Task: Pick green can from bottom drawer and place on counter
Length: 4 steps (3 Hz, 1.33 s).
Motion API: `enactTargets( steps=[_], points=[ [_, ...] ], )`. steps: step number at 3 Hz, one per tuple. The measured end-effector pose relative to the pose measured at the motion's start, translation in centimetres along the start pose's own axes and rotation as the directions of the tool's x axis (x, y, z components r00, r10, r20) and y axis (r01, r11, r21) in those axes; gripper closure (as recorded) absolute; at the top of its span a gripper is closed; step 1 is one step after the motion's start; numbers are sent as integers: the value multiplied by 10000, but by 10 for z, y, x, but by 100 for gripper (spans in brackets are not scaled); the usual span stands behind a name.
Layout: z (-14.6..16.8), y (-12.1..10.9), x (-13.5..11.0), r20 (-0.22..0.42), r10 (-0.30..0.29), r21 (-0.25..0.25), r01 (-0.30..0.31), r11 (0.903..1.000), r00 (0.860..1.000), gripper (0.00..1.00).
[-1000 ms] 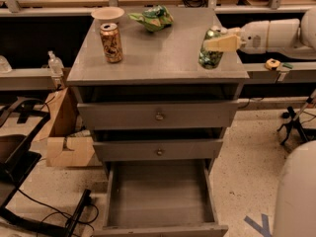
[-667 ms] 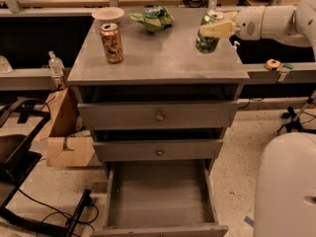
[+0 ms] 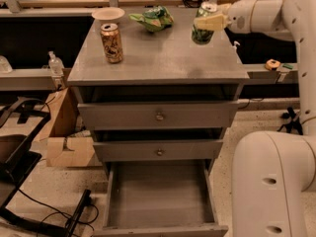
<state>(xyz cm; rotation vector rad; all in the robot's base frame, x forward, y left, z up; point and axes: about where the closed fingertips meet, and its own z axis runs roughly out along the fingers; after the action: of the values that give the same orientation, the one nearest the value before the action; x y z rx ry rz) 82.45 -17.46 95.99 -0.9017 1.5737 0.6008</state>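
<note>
Since a second ago the green can (image 3: 200,35) has travelled up and a little leftward in the camera view, from near the right edge of the counter (image 3: 158,63) to its right rear part. It is upright with its silver top showing, clamped in the gripper (image 3: 203,22), whose pale fingers (image 3: 213,21) press on its upper half from the right. Its base hangs above the counter. The white arm (image 3: 266,14) reaches in from the right edge.

Farther left on the counter, well apart from the green can, an orange-gold can (image 3: 112,43) stands upright. Behind it lies a shallow pale dish (image 3: 108,15), and a crumpled green-and-white bag (image 3: 153,19) sits between the dish and the green can.

Below the counter, two shallow drawers (image 3: 158,115) with round knobs are slightly pulled out. The bottom drawer (image 3: 160,196) is pulled out far, its grey floor bare. The robot's white body (image 3: 271,181) fills the lower right.
</note>
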Motion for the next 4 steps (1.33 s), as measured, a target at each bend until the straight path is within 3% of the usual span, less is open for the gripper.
enactTargets(
  steps=[1,2,3,4],
  points=[
    [17,-2,29,-57,534,-200,-535,9984,9986,100],
    [31,-6,60,-707,729,-137,-740,9972,9948,100],
    [35,-5,64,-787,752,-166,-767,9969,9941,85],
    [39,-3,65,-801,765,-214,-785,9967,9938,62]
  ],
)
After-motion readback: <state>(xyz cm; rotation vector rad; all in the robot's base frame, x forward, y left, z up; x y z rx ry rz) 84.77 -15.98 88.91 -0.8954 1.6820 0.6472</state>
